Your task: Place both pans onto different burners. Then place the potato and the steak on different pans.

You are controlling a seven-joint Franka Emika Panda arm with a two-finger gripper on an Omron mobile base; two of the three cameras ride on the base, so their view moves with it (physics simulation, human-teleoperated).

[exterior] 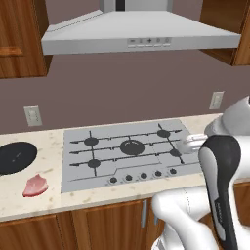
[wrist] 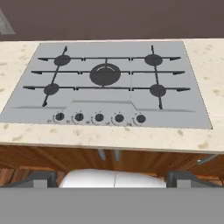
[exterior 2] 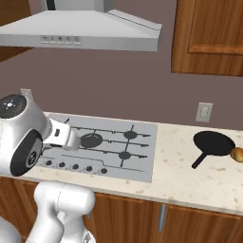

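Tool (wrist: 113,178) jaws stand wide apart, gripping nothing, facing the cooktop (wrist: 109,83). One pan (exterior: 14,157) and the steak (exterior: 35,185) lie on the tabletop (exterior: 29,205) left of the cooktop. Second pan (exterior 2: 213,144) lies right of it, potato (exterior 2: 237,154) touching its rim.

Kitchen: gas cooktop (wrist: 109,83), range hood (exterior: 141,31) (wooden cabinets (exterior 2: 209,38))

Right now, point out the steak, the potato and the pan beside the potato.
steak (exterior: 35,185): left base view, middle of the pink slab.
potato (exterior 2: 238,154): right base view, middle of its visible part.
pan (exterior 2: 213,142): right base view, centre of its round base.
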